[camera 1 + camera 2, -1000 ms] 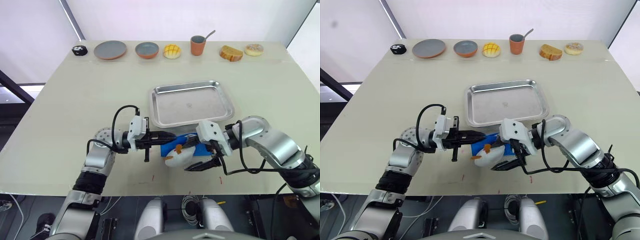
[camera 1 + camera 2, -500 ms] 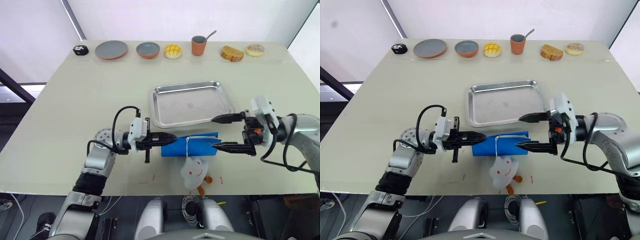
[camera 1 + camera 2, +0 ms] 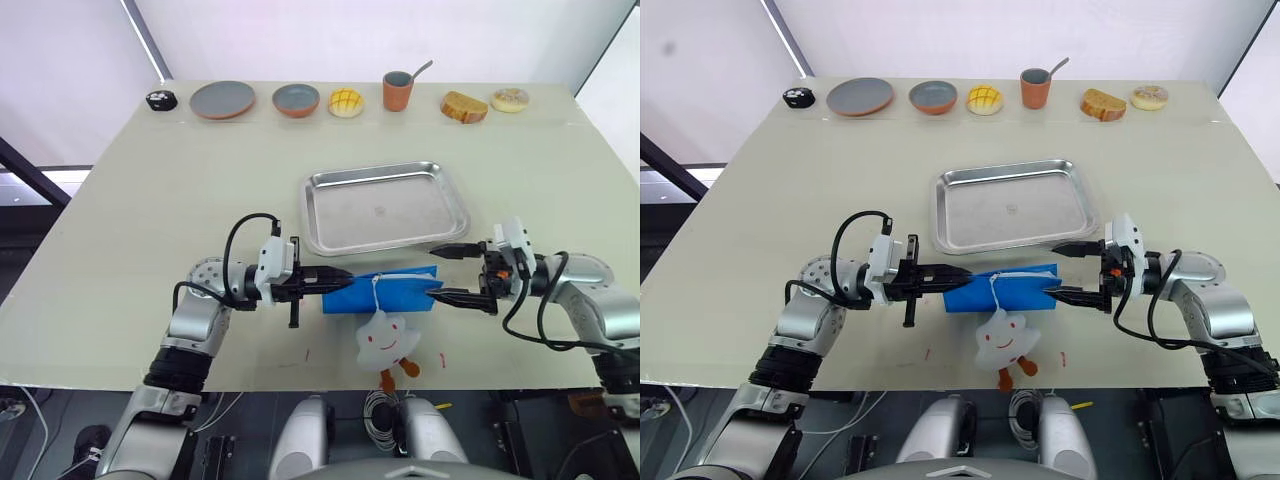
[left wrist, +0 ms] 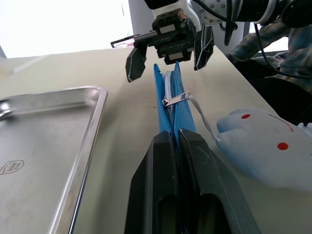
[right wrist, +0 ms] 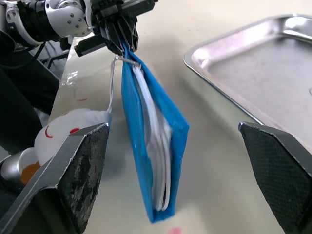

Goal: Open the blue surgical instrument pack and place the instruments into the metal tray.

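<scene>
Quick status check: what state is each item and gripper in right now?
Blue pack: still closed, standing on edge, one end clamped.
Left gripper: shut on the pack's end.
Right gripper: open, at the pack's other end.
Metal tray: empty.
White plush charm: lying on the table, tied to the zipper pull.

Left gripper (image 3: 347, 278) clamping left end of blue surgical instrument pack (image 3: 383, 291), just in front of empty metal tray (image 3: 385, 207). Right gripper (image 3: 437, 272) sitting at pack's right end, fingers spread wide, not gripping. White plush charm with orange feet (image 3: 388, 345) tied by cord to pack's zipper, lying on table by its near edge.
</scene>
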### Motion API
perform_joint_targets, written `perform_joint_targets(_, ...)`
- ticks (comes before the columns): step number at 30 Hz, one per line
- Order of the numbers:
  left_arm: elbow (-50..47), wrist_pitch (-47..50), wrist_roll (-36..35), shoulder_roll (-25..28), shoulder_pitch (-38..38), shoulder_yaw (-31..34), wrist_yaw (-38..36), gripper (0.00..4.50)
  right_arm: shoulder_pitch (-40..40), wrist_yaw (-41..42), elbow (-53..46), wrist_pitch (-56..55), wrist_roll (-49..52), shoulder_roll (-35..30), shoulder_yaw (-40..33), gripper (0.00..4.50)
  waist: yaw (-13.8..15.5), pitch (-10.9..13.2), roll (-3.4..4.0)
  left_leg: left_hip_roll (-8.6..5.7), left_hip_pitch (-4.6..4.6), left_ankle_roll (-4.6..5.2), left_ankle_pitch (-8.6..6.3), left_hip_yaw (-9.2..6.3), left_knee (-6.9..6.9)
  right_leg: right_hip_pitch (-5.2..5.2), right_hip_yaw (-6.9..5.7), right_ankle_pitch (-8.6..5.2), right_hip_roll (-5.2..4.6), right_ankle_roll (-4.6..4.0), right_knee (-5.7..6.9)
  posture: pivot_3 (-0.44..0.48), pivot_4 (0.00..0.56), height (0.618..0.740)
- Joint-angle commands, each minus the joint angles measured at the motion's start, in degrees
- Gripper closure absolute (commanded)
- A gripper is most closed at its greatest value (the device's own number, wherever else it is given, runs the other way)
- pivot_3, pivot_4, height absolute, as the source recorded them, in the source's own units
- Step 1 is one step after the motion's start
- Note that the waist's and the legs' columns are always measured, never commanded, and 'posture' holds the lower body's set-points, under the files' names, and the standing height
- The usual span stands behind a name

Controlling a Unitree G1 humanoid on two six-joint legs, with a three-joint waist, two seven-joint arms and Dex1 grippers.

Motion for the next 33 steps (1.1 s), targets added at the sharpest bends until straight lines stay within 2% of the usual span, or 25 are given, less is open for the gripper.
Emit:
perform_joint_targets(1, -2.37, 1.95, 0.13, 1.13, 0.63, -0.29, 0.04, 4.50, -2.08, 1.19, 0.81, -1.54, -0.76, 1.96, 1.75, 0.04, -0.02, 0.00, 0.00, 0.00, 0.00, 0.00, 0.00, 0.00, 0.00, 0.00, 0.00, 0.00, 0.00, 0.00, 0.00, 0.000, 0.150, 0.740)
perform_joint_targets(10, -0.19, 0.58, 0.11, 1.20, 0.96, -0.04, -0.98, 4.50, -2.55, 2.11, 1.95, -2.79, -2.11, 3.16, 2.61, 0.04, -0.05, 0.00, 0.00, 0.01, 0.01, 0.00, 0.00, 0.01, 0.00, 0.00, 0.00, 0.00, 0.00, 0.00, 0.01, 0.000, 0.150, 0.740)
perform_joint_targets(14, 0.13, 0.40, 0.14, 1.13, 0.83, -0.06, -0.97, 4.50, -2.54, 2.06, 1.98, -2.84, -2.25, 3.26, 2.57, 0.90, -0.05, 0.00, 0.00, 0.01, 0.01, 0.00, 0.00, 0.01, 0.00, 0.00, 0.00, 0.00, 0.00, 0.00, 0.02, 0.000, 0.150, 0.740)
perform_joint_targets(15, 0.19, 0.37, 0.14, 1.10, 0.79, -0.06, -0.93, 4.50, -2.51, 2.04, 1.99, -2.86, -2.30, 3.26, 2.59, 1.52, -0.05, 0.00, 0.00, 0.01, 0.01, 0.00, 0.00, 0.00, 0.00, 0.00, 0.00, 0.00, 0.00, 0.00, 0.02, 0.000, 0.150, 0.740)
perform_joint_targets(16, 0.30, 0.32, 0.15, 1.07, 0.73, -0.09, -0.90, 4.50, -2.51, 1.98, 1.99, -2.84, -2.33, 3.29, 2.59, 1.90, -0.05, 0.00, 0.00, 0.01, 0.01, 0.00, 0.00, 0.01, 0.00, 0.00, 0.00, 0.00, 0.00, 0.00, 0.02, 0.000, 0.150, 0.740)
perform_joint_targets(18, 0.78, 0.06, 0.24, 0.93, 0.58, -0.13, -0.92, 4.50, -2.52, 1.98, 1.97, -2.78, -2.37, 3.32, 2.62, 2.97, -0.05, 0.00, 0.00, 0.01, 0.01, 0.00, 0.00, 0.00, 0.00, 0.00, 0.00, 0.00, 0.00, 0.00, 0.02, 0.000, 0.150, 0.740)
perform_joint_targets(21, 2.47, -0.94, 0.34, 0.71, 0.33, -0.05, -1.31, 4.50, -2.45, 2.20, 1.73, -2.60, -2.45, 3.34, 2.82, 4.16, -0.05, 0.00, 0.01, 0.00, 0.02, 0.00, 0.00, 0.01, 0.00, 0.00, 0.00, 0.00, 0.01, 0.00, 0.02, 0.000, 0.150, 0.740)
perform_joint_targets(22, 3.06, -1.25, 0.26, 0.67, 0.28, 0.05, -1.49, 4.50, -2.44, 2.24, 1.69, -2.61, -2.53, 3.37, 2.91, 4.35, -0.06, 0.00, 0.01, 0.00, 0.02, 0.00, 0.00, 0.01, 0.00, 0.00, 0.00, 0.00, 0.01, 0.00, 0.03, 0.000, 0.150, 0.740)
perform_joint_targets(26, 3.65, 0.91, -3.41, -0.11, -0.06, 2.64, -0.39, 4.50, -2.51, 2.23, 1.81, -2.95, -2.89, 3.38, 3.13, 4.35, -0.09, 0.00, 0.01, -0.01, 0.04, 0.00, 0.00, 0.01, 0.00, 0.00, 0.00, 0.00, 0.03, 0.00, 0.04, 0.000, 0.150, 0.740)
perform_joint_targets(28, 2.19, 3.51, -4.83, 0.54, -0.19, 3.62, 0.40, 3.74, -2.59, 2.22, 1.88, -3.05, -3.01, 3.38, 3.13, 4.50, -0.14, 0.00, 0.01, 0.02, 0.04, 0.00, 0.00, 0.00, 0.00, 0.00, 0.00, 0.00, 0.03, -0.01, 0.05, 0.000, 0.150, 0.740)
perform_joint_targets(29, 1.34, 4.72, -5.33, 0.96, -0.17, 4.15, 0.89, 3.53, -2.64, 2.22, 1.95, -3.09, -3.04, 3.39, 3.10, 4.50, -0.15, 0.00, 0.01, 0.02, 0.03, 0.00, 0.00, 0.00, 0.00, -0.01, 0.00, 0.00, 0.03, 0.00, 0.05, 0.000, 0.150, 0.740)
perform_joint_targets(33, -2.83, 11.75, -9.49, 4.34, 1.16, 7.72, 1.47, 2.04, -3.05, 2.22, 2.70, -3.60, -3.43, 3.42, 2.99, 4.50, -0.18, 0.00, 0.01, 0.05, 0.02, 0.00, 0.00, -0.01, 0.00, -0.01, 0.00, 0.00, 0.04, 0.00, 0.05, 0.000, 0.150, 0.740)
